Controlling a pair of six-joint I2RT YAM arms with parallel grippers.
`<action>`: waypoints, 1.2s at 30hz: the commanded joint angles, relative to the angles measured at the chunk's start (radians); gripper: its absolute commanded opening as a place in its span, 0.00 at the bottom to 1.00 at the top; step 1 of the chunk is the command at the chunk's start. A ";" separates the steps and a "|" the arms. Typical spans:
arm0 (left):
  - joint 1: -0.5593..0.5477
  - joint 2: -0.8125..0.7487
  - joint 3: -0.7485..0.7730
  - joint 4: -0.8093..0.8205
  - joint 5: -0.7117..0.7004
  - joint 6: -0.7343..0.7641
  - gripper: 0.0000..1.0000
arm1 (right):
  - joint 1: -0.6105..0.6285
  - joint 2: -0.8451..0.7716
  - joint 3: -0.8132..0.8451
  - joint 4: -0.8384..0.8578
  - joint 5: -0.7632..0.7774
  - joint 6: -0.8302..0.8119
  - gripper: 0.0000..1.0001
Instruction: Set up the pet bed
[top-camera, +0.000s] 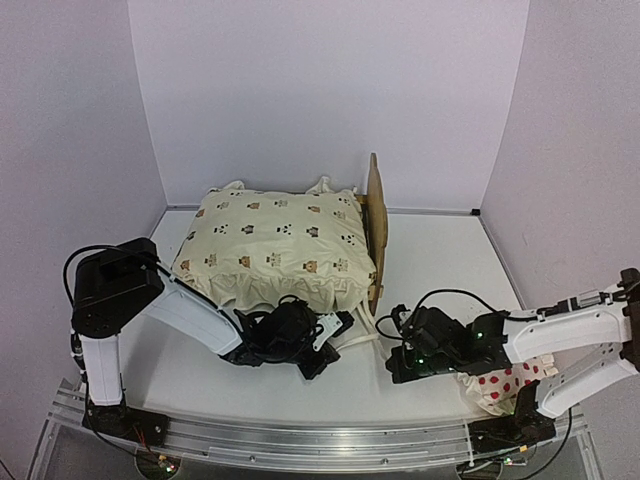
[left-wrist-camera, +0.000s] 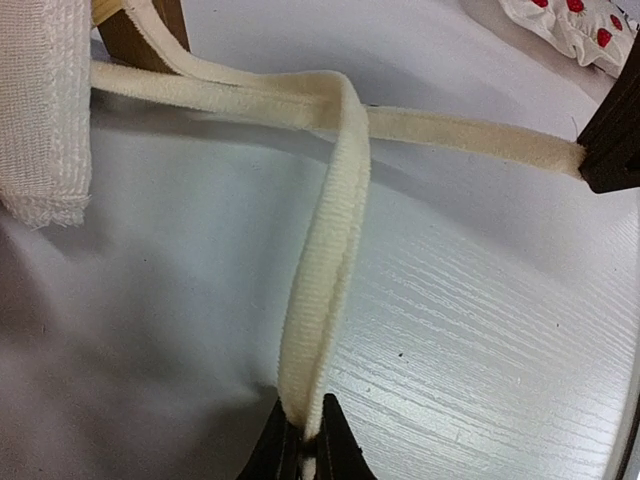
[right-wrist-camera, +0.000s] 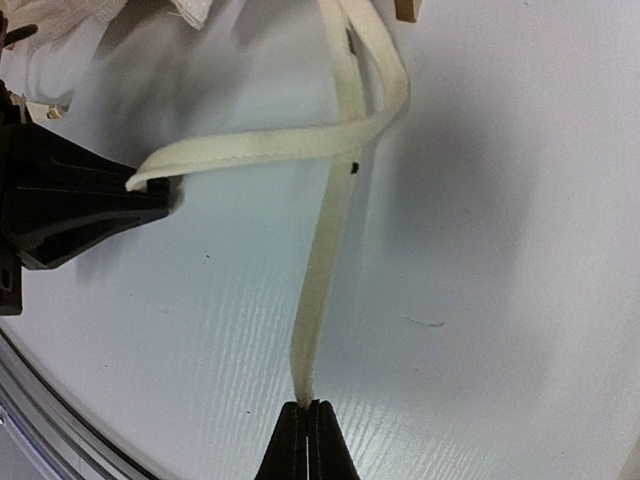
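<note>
Pet bed (top-camera: 374, 215) at worktop (top-camera: 440, 260) far edge, centre, cover (top-camera: 280, 245) on. Left hand (left-wrist-camera: 305, 445) clamped on first tie (left-wrist-camera: 325, 280), right hand (right-wrist-camera: 308, 415) clamped on second tie (right-wrist-camera: 322, 260); ties crossed. Judgement: keep both taut, draw apart evenly.

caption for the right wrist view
Right claw and left claw each pinch a cream tie, crossed over the table.

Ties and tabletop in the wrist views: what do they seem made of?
The ties look like soft cream cloth, perhaps cotton, matte: fine woven ribs show, and they fold limply. The tabletop looks like white-painted wood or laminate, slightly glossy, with grain lines showing.
</note>
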 joint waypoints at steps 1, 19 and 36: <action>-0.014 -0.012 0.033 -0.024 0.020 -0.034 0.31 | 0.005 0.022 0.062 0.007 -0.028 -0.035 0.00; -0.020 -0.194 0.058 -0.152 -0.042 -0.192 0.60 | -0.007 0.098 0.129 0.007 0.029 -0.101 0.00; -0.018 -0.100 0.053 0.069 0.089 0.070 0.53 | -0.077 0.111 0.243 0.013 -0.008 -0.180 0.00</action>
